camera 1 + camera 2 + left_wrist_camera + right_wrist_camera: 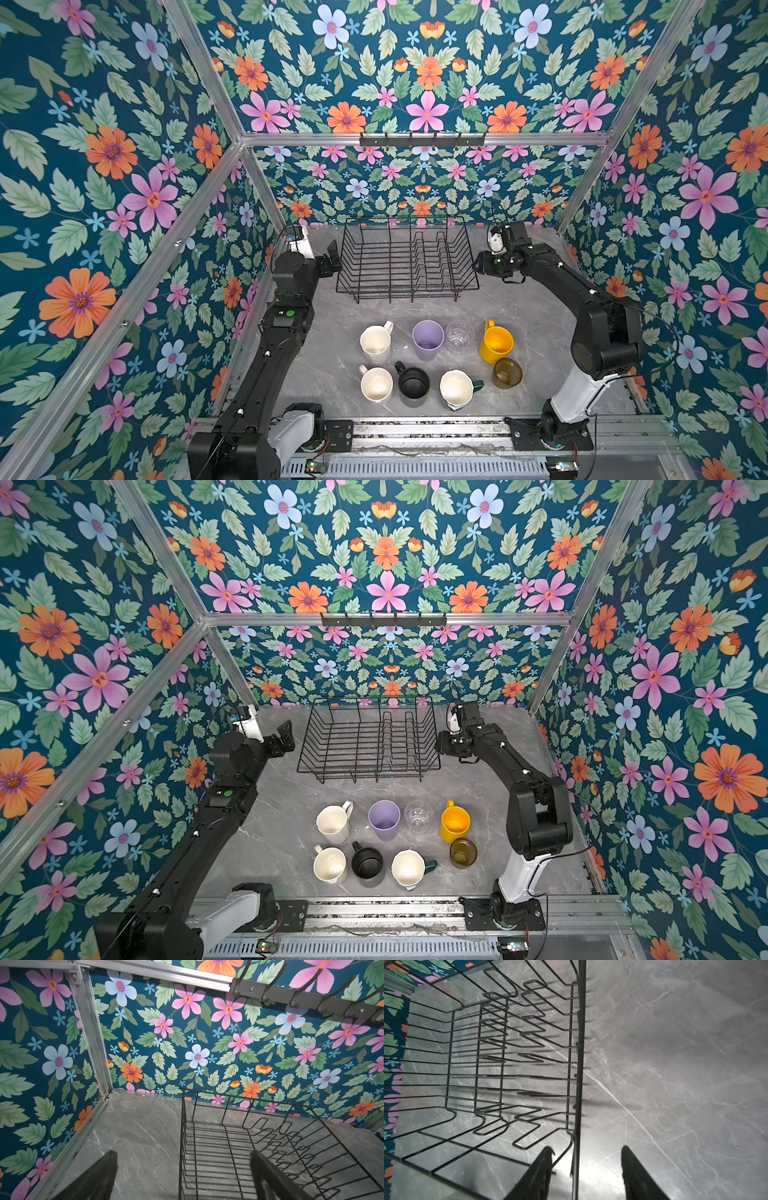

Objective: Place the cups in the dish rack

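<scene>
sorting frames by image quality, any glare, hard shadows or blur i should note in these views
Right wrist view: a bright glare patch on the marble tabletop near the right gripper, and the dish rack wires throw streaky shadows. Left wrist view: the left gripper is a soft dark blur, wallpaper sharp. Both top views: even light, the clear glass barely stands out.

A bare band of marble table (528,311) crosses mid-frame in both top views, between dish rack (374,266) and cups (428,340) — open to pass. White mug (375,343) through amber glass (507,373) stand close, gaps narrow; upright prongs (432,257) fill the rack's right half, its rim wire (580,1064) running between the parted fingers of the right gripper (586,1147).
</scene>
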`<state>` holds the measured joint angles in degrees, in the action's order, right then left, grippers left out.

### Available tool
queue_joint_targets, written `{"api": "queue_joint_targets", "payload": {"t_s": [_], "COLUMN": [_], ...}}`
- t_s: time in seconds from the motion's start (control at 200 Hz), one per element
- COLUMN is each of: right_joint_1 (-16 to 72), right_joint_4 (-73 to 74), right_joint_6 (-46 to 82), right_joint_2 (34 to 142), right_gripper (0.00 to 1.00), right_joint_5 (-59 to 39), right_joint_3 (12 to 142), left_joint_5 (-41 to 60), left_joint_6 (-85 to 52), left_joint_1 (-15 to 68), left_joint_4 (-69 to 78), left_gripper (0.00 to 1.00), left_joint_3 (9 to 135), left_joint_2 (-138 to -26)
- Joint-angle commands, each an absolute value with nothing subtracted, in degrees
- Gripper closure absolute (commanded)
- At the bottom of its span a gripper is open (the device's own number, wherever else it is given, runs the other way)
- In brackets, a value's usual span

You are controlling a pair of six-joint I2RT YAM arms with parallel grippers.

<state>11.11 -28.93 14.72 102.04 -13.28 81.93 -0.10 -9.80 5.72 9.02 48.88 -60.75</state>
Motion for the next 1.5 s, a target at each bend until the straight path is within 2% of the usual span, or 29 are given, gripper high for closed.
{"api": "queue_joint_targets", "payload": {"t_s": [0.0, 0.25, 0.45, 0.53, 0.695, 0.825, 1.005, 1.33, 1.495], "right_joint_1": [11.42, 12.20, 12.93, 13.05, 13.01, 13.01, 13.01, 12.76, 10.81], "right_joint_4": [-29.00, -28.83, -28.57, -28.39, -27.86, -28.65, -28.96, -28.32, -28.22], "right_joint_6": [13.54, 12.96, 12.17, 12.06, 11.83, 10.86, 12.01, 12.70, 12.22], "right_joint_2": [104.17, 107.49, 108.46, 108.63, 107.81, 107.17, 105.45, 101.48, 99.27], "right_gripper": [0.50, 0.59, 0.71, 0.80, 0.84, 0.97, 1.00, 1.00, 1.00], "right_joint_5": [-12.27, -10.96, -9.90, -9.70, -9.08, -8.27, -6.94, -1.22, -1.51], "right_joint_3": [83.51, 85.13, 85.23, 84.93, 83.66, 82.79, 80.90, 75.80, 72.81], "left_joint_5": [0.12, 0.94, 1.01, 1.10, 1.23, 1.32, 1.49, 1.65, 2.11], "left_joint_6": [-8.88, -8.88, -8.79, -8.79, -8.79, -8.70, -8.70, -8.95, -9.31], "left_joint_1": [5.67, 5.63, 5.63, 5.63, 5.63, 5.63, 5.63, 5.63, 5.63], "left_joint_4": [9.58, 9.58, 9.58, 9.58, 9.58, 9.49, 9.49, 9.32, 8.96], "left_gripper": [0.00, 0.00, 0.00, 0.00, 0.00, 0.00, 0.00, 0.00, 0.00], "left_joint_3": [48.88, 48.97, 48.98, 48.97, 48.96, 49.01, 49.05, 49.04, 49.41], "left_joint_2": [-60.42, -60.65, -60.69, -60.71, -60.73, -60.67, -60.60, -60.57, -61.04]}}
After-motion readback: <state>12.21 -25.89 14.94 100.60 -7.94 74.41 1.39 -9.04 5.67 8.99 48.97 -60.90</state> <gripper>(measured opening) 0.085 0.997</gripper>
